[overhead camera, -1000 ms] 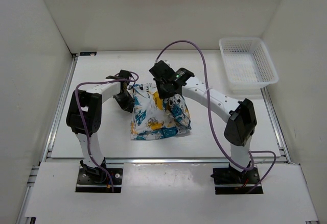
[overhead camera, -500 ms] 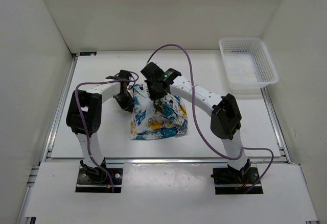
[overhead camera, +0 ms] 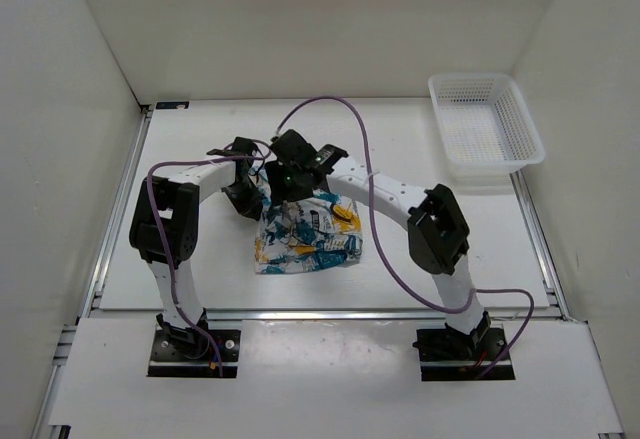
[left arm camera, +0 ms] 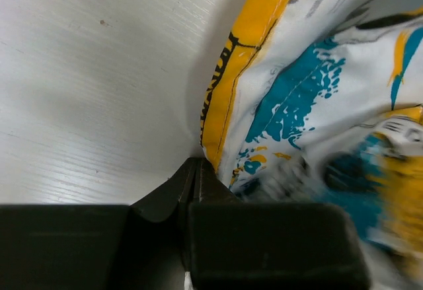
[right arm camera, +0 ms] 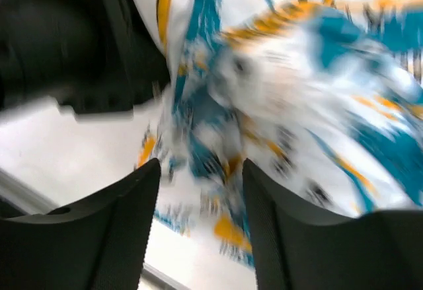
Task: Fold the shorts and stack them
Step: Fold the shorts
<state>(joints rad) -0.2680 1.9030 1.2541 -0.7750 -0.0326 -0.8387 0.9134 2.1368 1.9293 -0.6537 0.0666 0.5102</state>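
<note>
Near the table's middle, both arms are working a fold into the shorts (overhead camera: 305, 237).

On the left, the left gripper (left arm camera: 198, 171) is pinching the yellow-banded hem low over the table (overhead camera: 190, 149), fingers pressed together on the cloth, apparently acting as the anchor. Just right of it, the right gripper (overhead camera: 290, 179) is hovering at the shorts' far edge. Its fingers (right arm camera: 112, 230) are standing part-way apart with blurred fabric bunched between them, and whether they are biting it cannot be told. Doing this step well likely means anchoring firmly while laying the carried edge flat and square, without dragging the pile. Far right, the mesh basket (overhead camera: 485, 124) is sitting well apart.
</note>
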